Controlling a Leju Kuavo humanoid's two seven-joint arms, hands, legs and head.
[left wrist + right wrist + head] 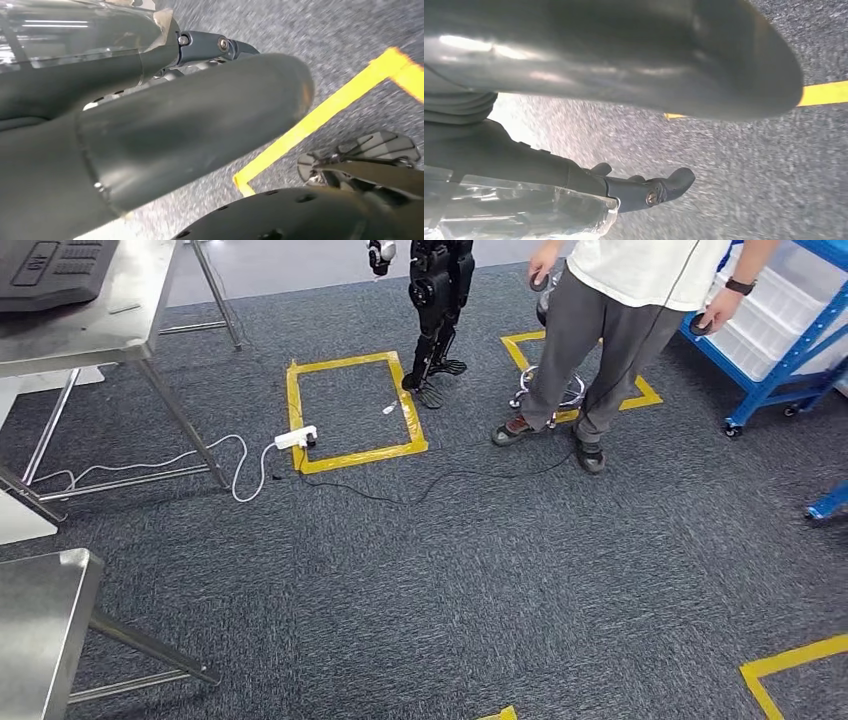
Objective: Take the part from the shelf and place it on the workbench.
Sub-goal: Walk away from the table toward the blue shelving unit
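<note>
Covering most of the floor is a grey carpet (480, 580), on which rectangles are marked in yellow tape (352, 455). Steel workbenches (95, 335) are seen at the left of the head view, one higher with a dark keyboard-like device (50, 270) on it, another (35, 630) nearer and lower. A blue shelf (790, 355) stands at the far right, and white plastic bins (775, 315) are stacked in it; what the bins hold cannot be made out, so the part cannot be located. A person (610, 340) in grey trousers stands just beside the shelf, a dark controller in each hand. A second, black humanoid robot (438, 310) stands at the edge of a taped rectangle. A white power strip (296, 438) lies on the tape, with a white cable trailing toward the bench.

In the wrist views the left hand (165, 145) and the right hand (614, 60) are shown hanging over the carpet. Nothing is seen held, and their fingers are spread open.
</note>
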